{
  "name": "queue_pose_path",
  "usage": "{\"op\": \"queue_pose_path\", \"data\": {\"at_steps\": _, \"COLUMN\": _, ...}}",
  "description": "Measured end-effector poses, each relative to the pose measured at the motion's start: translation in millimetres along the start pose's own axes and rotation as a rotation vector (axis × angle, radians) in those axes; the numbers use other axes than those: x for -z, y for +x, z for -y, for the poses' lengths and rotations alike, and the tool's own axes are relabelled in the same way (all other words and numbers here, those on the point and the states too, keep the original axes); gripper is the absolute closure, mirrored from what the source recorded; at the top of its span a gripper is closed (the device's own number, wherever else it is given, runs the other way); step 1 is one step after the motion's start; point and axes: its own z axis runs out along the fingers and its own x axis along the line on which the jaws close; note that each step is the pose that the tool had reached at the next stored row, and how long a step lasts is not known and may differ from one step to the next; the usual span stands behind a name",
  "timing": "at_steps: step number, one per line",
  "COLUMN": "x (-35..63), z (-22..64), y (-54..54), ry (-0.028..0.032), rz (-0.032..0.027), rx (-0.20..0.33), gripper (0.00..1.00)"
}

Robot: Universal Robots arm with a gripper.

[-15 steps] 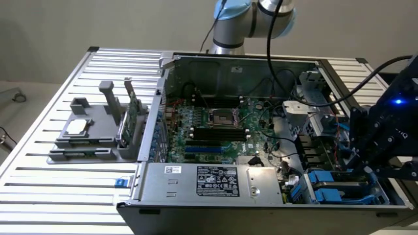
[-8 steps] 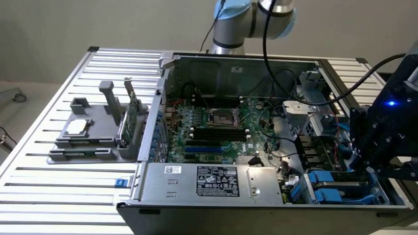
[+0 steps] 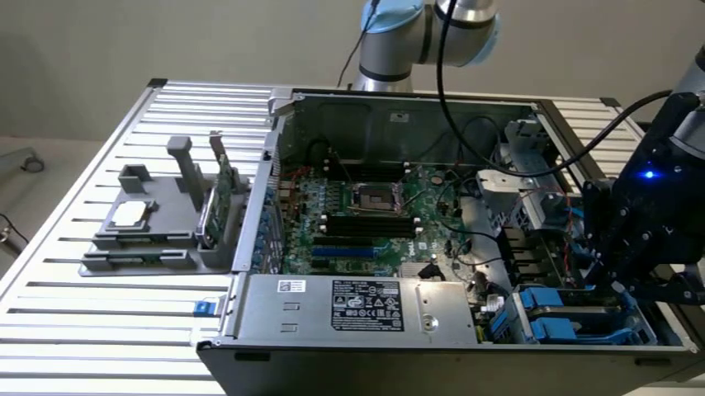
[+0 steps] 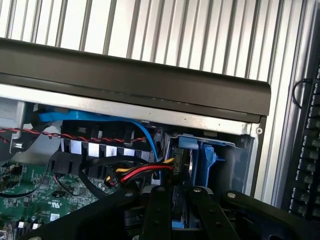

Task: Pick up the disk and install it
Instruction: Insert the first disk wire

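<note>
The hand (image 4: 179,195) pinches the disk (image 4: 186,152), edge-on in the blue bay (image 4: 207,160) just ahead. The wires (image 4: 145,172) close beside the hand could snag, and I think a tilted disk could jam there.

Disk (image 4: 178,224) mostly hidden by the gripper (image 4: 179,194) clamped on it; a sizeable blue part of carrier shows. Print on power supply label (image 3: 367,305) too small to read. Keyboard (image 4: 310,150) cut off by picture edge.

Plain beige wall (image 3: 165,41) is standing behind a ribbed aluminium table (image 3: 78,330), pale floor (image 3: 28,194) is showing past the table's edge on the exterior view's left, soft even light is falling throughout.
</note>
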Motion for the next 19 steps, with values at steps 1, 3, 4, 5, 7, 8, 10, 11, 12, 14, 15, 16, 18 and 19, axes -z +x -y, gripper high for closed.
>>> {"op": "queue_pose_path", "data": {"at_steps": 1, "x": 0.0, "z": 0.2, "y": 0.1, "ry": 0.0, "rz": 0.0, "rx": 0.0, "gripper": 0.82}}
{"op": "queue_pose_path", "data": {"at_steps": 3, "x": 0.1, "z": 0.3, "y": 0.1, "ry": -0.0002, "rz": 0.0001, "rx": -0.001, "gripper": 0.82}}
{"op": "queue_pose_path", "data": {"at_steps": 4, "x": 0.1, "z": 0.4, "y": 0.1, "ry": -0.0016, "rz": 0.0004, "rx": -0.001, "gripper": 0.82}}
{"op": "queue_pose_path", "data": {"at_steps": 5, "x": 0.1, "z": 0.9, "y": 0.2, "ry": -0.0046, "rz": 0.0007, "rx": -0.001, "gripper": 0.82}}
{"op": "queue_pose_path", "data": {"at_steps": 7, "x": 0.1, "z": 1.5, "y": 0.3, "ry": -0.0082, "rz": 0.0012, "rx": -0.001, "gripper": 0.82}}
{"op": "queue_pose_path", "data": {"at_steps": 8, "x": 0.1, "z": 1.8, "y": 0.3, "ry": -0.0092, "rz": 0.0015, "rx": -0.001, "gripper": 0.82}}
{"op": "queue_pose_path", "data": {"at_steps": 10, "x": 0.0, "z": 2.3, "y": 0.3, "ry": -0.0095, "rz": 0.0015, "rx": -0.001, "gripper": 0.82}}
{"op": "queue_pose_path", "data": {"at_steps": 11, "x": -0.1, "z": 2.7, "y": 0.4, "ry": -0.0097, "rz": 0.0016, "rx": -0.001, "gripper": 0.82}}
{"op": "queue_pose_path", "data": {"at_steps": 12, "x": -0.1, "z": 3.8, "y": 0.6, "ry": -0.0104, "rz": 0.0017, "rx": -0.001, "gripper": 0.82}}
{"op": "queue_pose_path", "data": {"at_steps": 14, "x": -0.3, "z": 5.1, "y": 0.8, "ry": -0.0113, "rz": 0.0019, "rx": -0.002, "gripper": 0.82}}
{"op": "queue_pose_path", "data": {"at_steps": 15, "x": -0.4, "z": 5.8, "y": 0.9, "ry": -0.0121, "rz": 0.0018, "rx": -0.002, "gripper": 0.82}}
{"op": "queue_pose_path", "data": {"at_steps": 16, "x": -0.4, "z": 6.5, "y": 1.0, "ry": -0.0134, "rz": 0.0021, "rx": -0.002, "gripper": 0.82}}
{"op": "queue_pose_path", "data": {"at_steps": 18, "x": -0.4, "z": 7.7, "y": 1.1, "ry": -0.0174, "rz": 0.003, "rx": -0.002, "gripper": 0.82}}
{"op": "queue_pose_path", "data": {"at_steps": 19, "x": -0.5, "z": 8.0, "y": 1.2, "ry": -0.0205, "rz": 0.0035, "rx": -0.002, "gripper": 0.82}}
